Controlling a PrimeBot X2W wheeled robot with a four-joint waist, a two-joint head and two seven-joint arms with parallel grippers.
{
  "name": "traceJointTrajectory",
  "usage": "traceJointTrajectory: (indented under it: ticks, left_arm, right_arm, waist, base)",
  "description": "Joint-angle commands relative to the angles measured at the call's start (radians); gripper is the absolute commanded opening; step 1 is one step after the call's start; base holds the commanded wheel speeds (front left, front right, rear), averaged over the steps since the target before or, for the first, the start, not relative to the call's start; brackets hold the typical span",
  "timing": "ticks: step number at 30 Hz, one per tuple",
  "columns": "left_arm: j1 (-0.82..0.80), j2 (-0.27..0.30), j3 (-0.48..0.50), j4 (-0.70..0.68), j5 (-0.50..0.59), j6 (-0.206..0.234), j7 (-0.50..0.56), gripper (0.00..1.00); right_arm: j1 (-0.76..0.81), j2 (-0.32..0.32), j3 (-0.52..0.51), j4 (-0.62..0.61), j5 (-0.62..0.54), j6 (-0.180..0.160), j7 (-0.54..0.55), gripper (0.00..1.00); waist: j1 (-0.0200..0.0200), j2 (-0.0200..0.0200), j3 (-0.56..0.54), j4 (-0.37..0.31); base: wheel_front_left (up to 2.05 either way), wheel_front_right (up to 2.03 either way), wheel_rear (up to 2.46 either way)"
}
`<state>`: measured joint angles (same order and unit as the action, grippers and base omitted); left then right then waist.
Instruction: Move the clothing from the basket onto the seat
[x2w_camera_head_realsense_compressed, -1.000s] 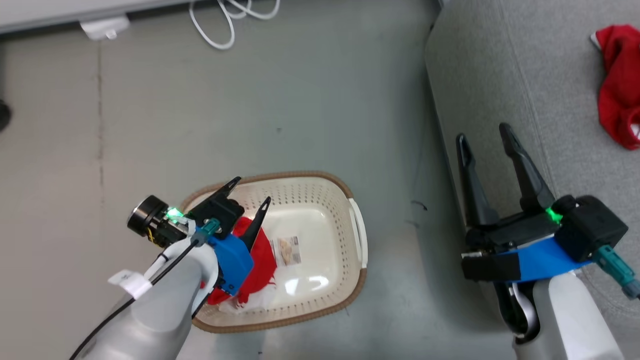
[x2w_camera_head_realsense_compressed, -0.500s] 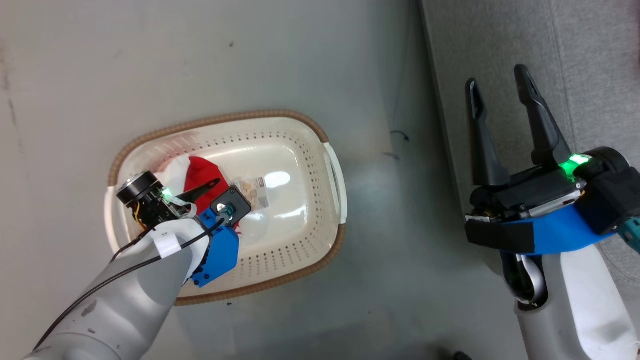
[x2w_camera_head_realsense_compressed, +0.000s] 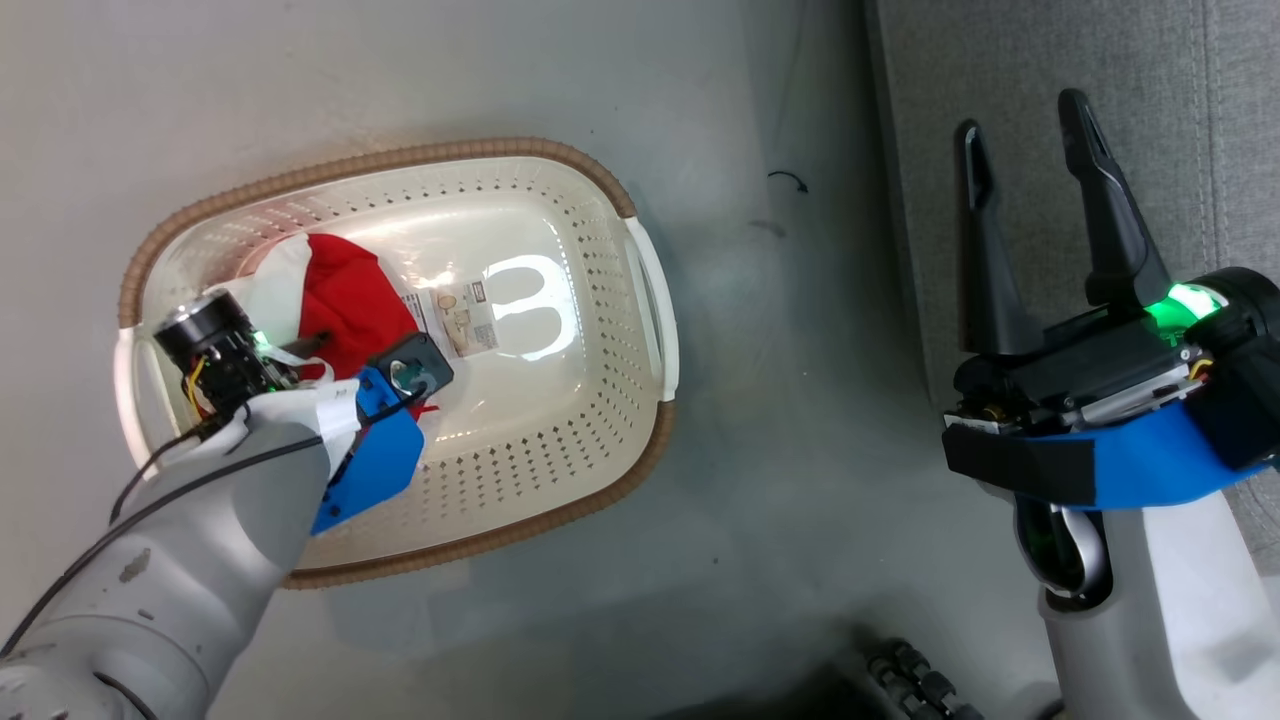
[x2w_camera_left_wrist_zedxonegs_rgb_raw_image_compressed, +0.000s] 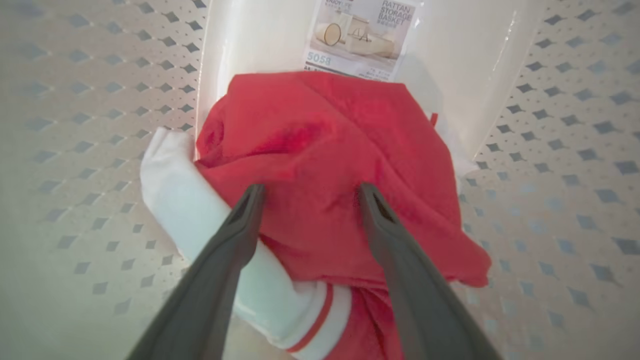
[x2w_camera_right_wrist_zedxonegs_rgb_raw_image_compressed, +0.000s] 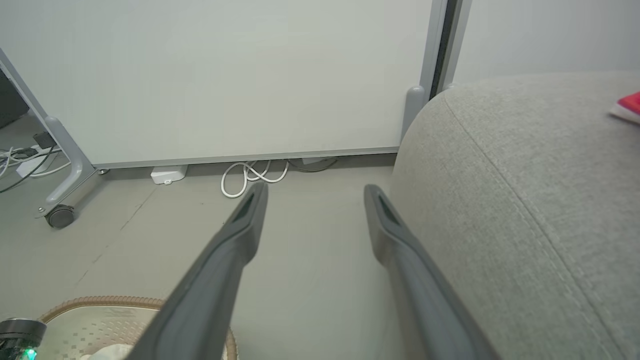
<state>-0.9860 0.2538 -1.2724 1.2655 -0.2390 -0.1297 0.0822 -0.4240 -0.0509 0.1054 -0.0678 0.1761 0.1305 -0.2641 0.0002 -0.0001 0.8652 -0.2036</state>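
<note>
The cream basket (x2w_camera_head_realsense_compressed: 380, 160) with its brown rim stands on the floor left of the grey seat (x2w_camera_head_realsense_compressed: 1200, 120). Red clothing (x2w_camera_head_realsense_compressed: 345, 295) with a white sleeve lies at the basket's left end, beside the paper label (x2w_camera_head_realsense_compressed: 460, 320). My left arm reaches down into the basket. In the left wrist view my left gripper (x2w_camera_left_wrist_zedxonegs_rgb_raw_image_compressed: 310, 187) is open, its fingertips just above the red clothing (x2w_camera_left_wrist_zedxonegs_rgb_raw_image_compressed: 320, 140), with the white striped cuff (x2w_camera_left_wrist_zedxonegs_rgb_raw_image_compressed: 300, 315) below. My right gripper (x2w_camera_head_realsense_compressed: 1020, 112) hangs open and empty over the seat's edge. Another red piece (x2w_camera_right_wrist_zedxonegs_rgb_raw_image_compressed: 629, 106) lies on the seat (x2w_camera_right_wrist_zedxonegs_rgb_raw_image_compressed: 525, 175).
A white cable (x2w_camera_right_wrist_zedxonegs_rgb_raw_image_compressed: 252, 175) and a white adapter (x2w_camera_right_wrist_zedxonegs_rgb_raw_image_compressed: 168, 174) lie on the floor by the wall panel. A frame leg on a caster (x2w_camera_right_wrist_zedxonegs_rgb_raw_image_compressed: 60, 216) stands at the left. Bare grey floor separates basket and seat.
The head camera has tilted, so the basket sits higher in view. My left gripper has dropped from above the rim down into the basket to just above the red clothing. Both grippers stay open.
</note>
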Motion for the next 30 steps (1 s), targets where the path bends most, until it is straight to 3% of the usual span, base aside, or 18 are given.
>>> traceJointTrajectory:
  ticks: [1,8,15,16,17,18,30]
  left_arm:
    - [-0.025,0.009,-0.003,0.006,0.02,-0.001,0.025,1.0]
    - [-0.062,0.012,-0.009,0.015,0.065,-0.001,0.137,1.0]
    - [-0.078,0.013,-0.01,0.012,0.037,-0.001,0.19,1.0]
    - [-0.073,0.012,-0.01,0.013,0.042,-0.001,0.2,0.88]
    - [-0.069,0.013,-0.01,0.01,0.041,-0.001,0.201,0.4]
    - [-0.072,0.013,-0.01,0.002,0.035,-0.001,0.188,0.0]
    - [-0.054,-0.019,-0.01,-0.016,0.012,-0.001,0.106,0.0]
  right_arm:
    - [-0.017,0.001,0.001,-0.009,-0.013,0.0,-0.001,1.0]
    - [-0.029,0.001,0.008,-0.042,-0.042,0.0,-0.001,1.0]
    - [-0.029,0.001,0.003,-0.081,-0.059,0.0,-0.001,1.0]
    - [-0.026,0.001,0.002,-0.086,-0.061,0.0,-0.001,1.0]
    - [-0.025,0.001,0.003,-0.089,-0.064,0.0,-0.001,1.0]
    - [-0.024,0.001,0.003,-0.092,-0.067,0.0,-0.001,1.0]
    - [-0.036,0.001,-0.003,-0.082,-0.08,0.0,-0.001,1.0]
  waist:
    - [-0.0002,0.0001,0.016,-0.004]
    - [-0.0002,0.0001,0.071,-0.014]
    - [-0.0002,0.0001,0.117,-0.014]
    - [-0.0002,0.0001,0.119,-0.013]
    - [-0.0002,0.0001,0.121,-0.012]
    - [-0.0002,0.0001,0.122,-0.011]
    - [-0.0002,0.0001,0.089,0.008]
  base:
    - [0.0,0.0,0.0]
    - [0.0,0.0,0.0]
    - [0.0,0.0,0.0]
    - [0.0,0.0,0.0]
    - [0.0,0.0,0.0]
    - [0.0,0.0,0.0]
    - [0.0,0.0,0.0]
